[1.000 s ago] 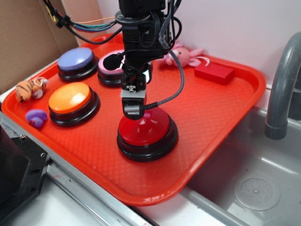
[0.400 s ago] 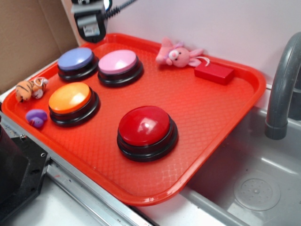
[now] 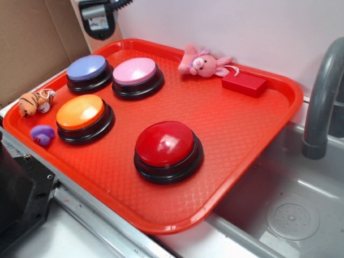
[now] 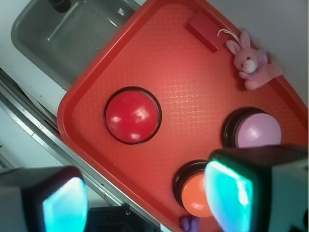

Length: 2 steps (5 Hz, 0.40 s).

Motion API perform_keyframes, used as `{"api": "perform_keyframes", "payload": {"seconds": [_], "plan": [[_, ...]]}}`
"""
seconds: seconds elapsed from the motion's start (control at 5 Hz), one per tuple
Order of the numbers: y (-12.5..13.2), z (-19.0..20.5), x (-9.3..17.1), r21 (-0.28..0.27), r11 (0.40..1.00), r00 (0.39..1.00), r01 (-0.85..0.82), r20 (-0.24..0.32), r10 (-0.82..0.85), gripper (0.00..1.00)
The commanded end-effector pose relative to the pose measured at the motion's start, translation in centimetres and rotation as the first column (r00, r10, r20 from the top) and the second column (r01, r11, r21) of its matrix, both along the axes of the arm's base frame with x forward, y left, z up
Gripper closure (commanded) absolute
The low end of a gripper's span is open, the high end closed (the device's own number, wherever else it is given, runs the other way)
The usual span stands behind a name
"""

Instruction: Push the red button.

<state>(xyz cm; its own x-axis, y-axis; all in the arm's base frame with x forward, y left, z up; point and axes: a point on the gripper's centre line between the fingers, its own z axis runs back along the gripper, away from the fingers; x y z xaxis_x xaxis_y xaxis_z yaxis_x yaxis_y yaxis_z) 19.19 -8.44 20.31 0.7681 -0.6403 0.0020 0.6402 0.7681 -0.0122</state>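
Note:
The red button (image 3: 164,142), a glossy dark-red dome on a round black base, sits untouched on the front middle of the red tray (image 3: 236,123). It also shows in the wrist view (image 4: 132,115), far below the camera. My gripper (image 3: 98,24) is high at the back left corner, well away from the button and partly cut off by the frame's top edge. In the wrist view the gripper (image 4: 147,203) is open and empty, its two fingers spread wide apart.
The tray also holds an orange button (image 3: 80,112), a pink button (image 3: 134,71), a lavender button (image 3: 86,67), a pink plush (image 3: 204,63), a small red block (image 3: 244,82) and a small purple toy (image 3: 42,133). A tiger toy (image 3: 33,101) lies at the tray's left rim. A sink (image 3: 290,204) and faucet (image 3: 320,97) are at the right.
My gripper lifted off the red button and moved up and to the back left, rising a little further out of frame in the last moment. The button stayed in place.

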Motion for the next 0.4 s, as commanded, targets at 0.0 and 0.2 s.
{"api": "perform_keyframes", "payload": {"seconds": [0.0,0.2], "plan": [[-1.68,2.55,-0.66,0.0,1.0,0.997,0.006,0.076,-0.006,0.0],[-1.59,2.89,-1.09,0.006,1.0,0.995,0.002,0.096,-0.002,0.0]]}}
